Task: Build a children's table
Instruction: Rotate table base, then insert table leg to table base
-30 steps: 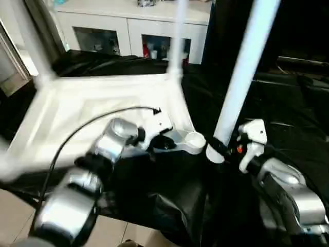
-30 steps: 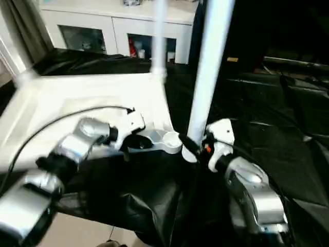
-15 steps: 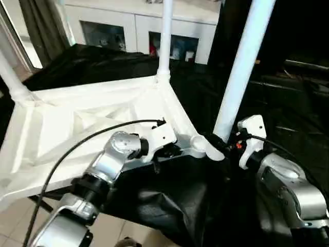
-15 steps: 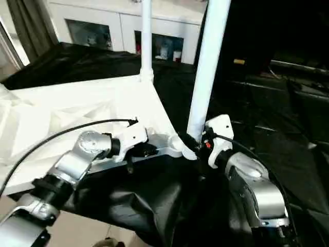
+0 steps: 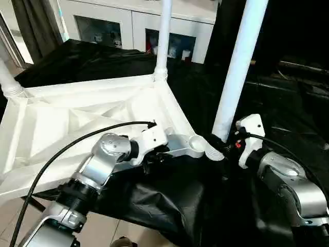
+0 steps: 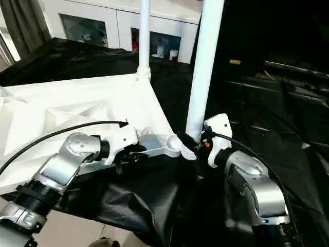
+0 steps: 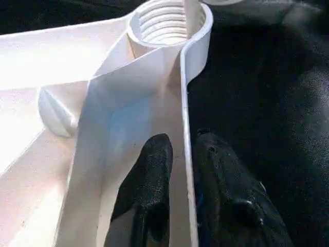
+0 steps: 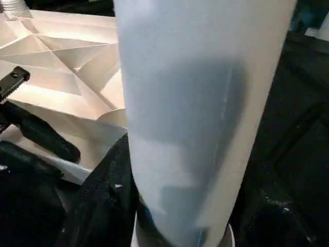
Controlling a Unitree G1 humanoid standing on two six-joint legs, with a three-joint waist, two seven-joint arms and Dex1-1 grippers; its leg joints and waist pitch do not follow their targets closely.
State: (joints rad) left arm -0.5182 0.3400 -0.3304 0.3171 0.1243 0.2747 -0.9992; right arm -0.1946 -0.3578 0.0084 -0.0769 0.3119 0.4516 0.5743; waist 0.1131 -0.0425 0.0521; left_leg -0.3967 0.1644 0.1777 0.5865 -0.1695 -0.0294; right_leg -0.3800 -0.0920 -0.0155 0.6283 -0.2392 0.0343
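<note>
The white table top (image 5: 77, 123) lies ribbed side up on black cloth. Two white legs stand in its far corner sockets, one (image 5: 163, 36) at the back and one (image 5: 7, 82) at the far left. My right gripper (image 5: 224, 142) is shut on a third leg (image 5: 237, 67), held upright. That leg's threaded end (image 5: 215, 152) sits just beside the empty near-right corner socket (image 5: 196, 143), not in it. My left gripper (image 7: 185, 141) straddles the top's rim (image 7: 184, 92) close to that socket (image 7: 167, 20), one finger (image 7: 151, 170) inside and one outside, slightly open.
A white cabinet with glass doors (image 5: 118, 25) stands behind the work. Black cloth (image 5: 288, 103) covers the surface and hangs over its near edge. A dark curtain (image 5: 31, 25) is at the back left, and tiled floor (image 5: 10, 216) shows at the lower left.
The head camera has shifted and steadied. My left gripper's fingers have eased apart on the rim. The right gripper still holds the leg upright beside the socket.
</note>
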